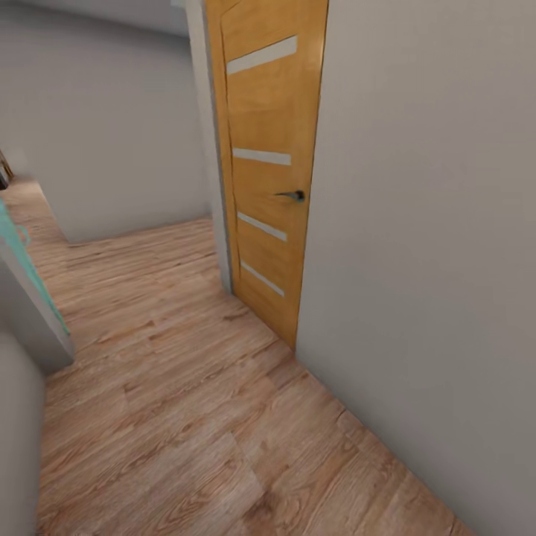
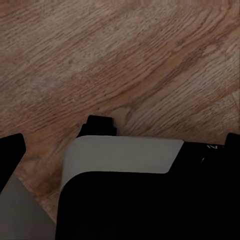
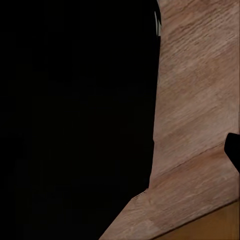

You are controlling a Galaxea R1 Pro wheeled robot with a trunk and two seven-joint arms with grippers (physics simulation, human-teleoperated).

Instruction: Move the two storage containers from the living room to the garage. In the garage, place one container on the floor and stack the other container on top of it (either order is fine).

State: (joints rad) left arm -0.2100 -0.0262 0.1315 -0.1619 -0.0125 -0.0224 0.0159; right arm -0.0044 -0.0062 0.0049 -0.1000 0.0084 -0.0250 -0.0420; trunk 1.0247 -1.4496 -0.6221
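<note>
My grippers' openings I cannot tell; beneath the left wrist camera lie dark robot parts and wood planks. No container is in sight. Ahead, upper centre, stands the orange door with its handle. The white wall at right crowds my path: turning carelessly risks clipping it.

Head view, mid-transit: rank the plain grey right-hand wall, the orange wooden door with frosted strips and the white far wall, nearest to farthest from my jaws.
1. Plain grey wall, on the right, running alongside the robot.
2. Orange wooden door with frosted strips, ahead right, past that wall's end.
3. White far wall, ahead left, beyond the door.
</note>
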